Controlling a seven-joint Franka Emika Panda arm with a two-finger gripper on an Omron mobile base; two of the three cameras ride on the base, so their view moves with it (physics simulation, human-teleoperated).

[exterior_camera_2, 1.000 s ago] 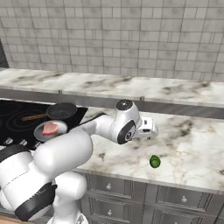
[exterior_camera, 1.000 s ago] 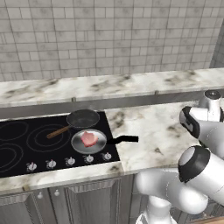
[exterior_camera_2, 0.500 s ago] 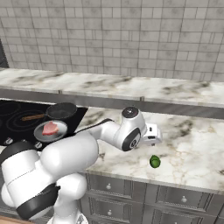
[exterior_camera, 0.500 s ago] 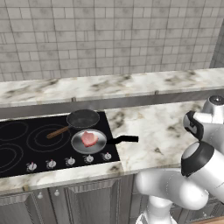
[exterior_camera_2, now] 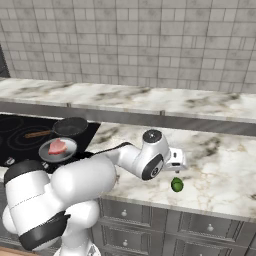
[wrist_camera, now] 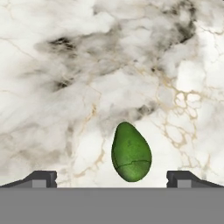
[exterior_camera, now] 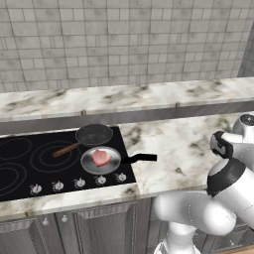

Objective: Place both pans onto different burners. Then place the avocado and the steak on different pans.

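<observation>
The avocado (wrist_camera: 131, 152) lies alone on the marble counter, dark green and glossy, also visible near the counter's front edge (exterior_camera_2: 176, 184). My gripper (wrist_camera: 111, 180) hangs open just above it, and the fruit lies below the two fingertips (wrist_camera: 41, 178) without touching them. In the right base view the gripper (exterior_camera_2: 176, 170) points down over the fruit. The dark pan (exterior_camera: 93, 134) with a wooden handle rests on the black cooktop's back right burner. In front of it the silver pan (exterior_camera: 100, 160) holds the steak (exterior_camera: 101, 157), its black handle reaching over the counter.
The cooktop (exterior_camera: 30, 163) shows more ring burners (exterior_camera: 45, 159) to the left and silver knobs (exterior_camera: 79, 183) along its front. A raised marble ledge (exterior_camera: 149, 96) and a tiled wall run behind the counter. Cabinet drawers (exterior_camera_2: 210, 227) sit below.
The arm has swung right and down along the counter, bringing the hand over the avocado. The jaws stayed open. Pans and steak have not moved.
</observation>
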